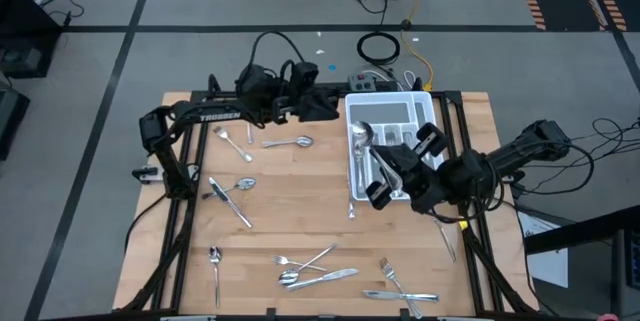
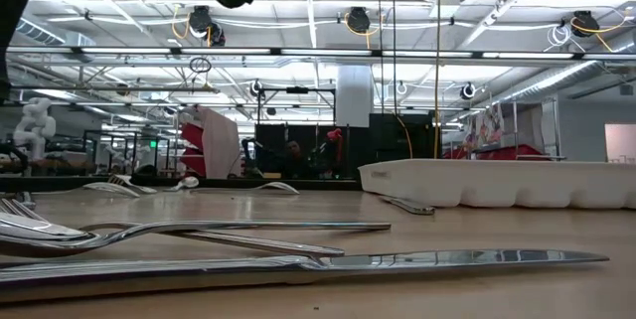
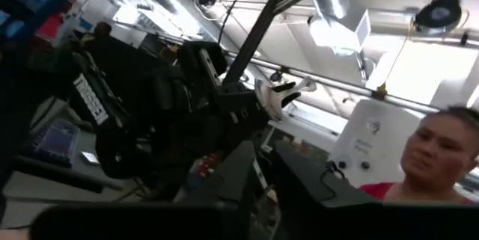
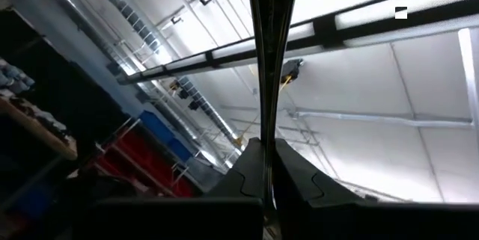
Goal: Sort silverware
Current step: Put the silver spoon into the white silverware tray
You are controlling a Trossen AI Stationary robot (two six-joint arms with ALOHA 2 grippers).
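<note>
Silverware lies scattered on the wooden table: a spoon [image 1: 290, 144], a fork [image 1: 232, 141], a spoon and knife [image 1: 235, 196], a spoon [image 1: 215, 264], a cluster [image 1: 312, 267], a fork and knife [image 1: 400, 287]. The white tray [image 1: 392, 113] stands at the far right with a spoon [image 1: 362, 137] in it. My right gripper [image 1: 384, 183] is over the tray's near left part, shut on a slim metal piece [image 4: 266, 75]. My left gripper [image 1: 322, 103] is beside the tray's far left corner, open by a narrow gap and empty. My right gripper pinches the slim metal piece between its two fingers [image 4: 251, 167], near one end [image 4: 266, 144]. The piece runs on along the fingers, past their tips. It is lifted clear of the tray, and its free end points up toward the ceiling. I cannot tell which kind of piece it is.
Black frame rails run along the table's left [image 1: 180, 191] and right [image 1: 470, 221] sides. A knife [image 1: 447, 242] lies near the right rail, and a small piece [image 1: 352, 206] lies at the tray's near left corner. A person [image 3: 441, 150] shows beyond the table.
</note>
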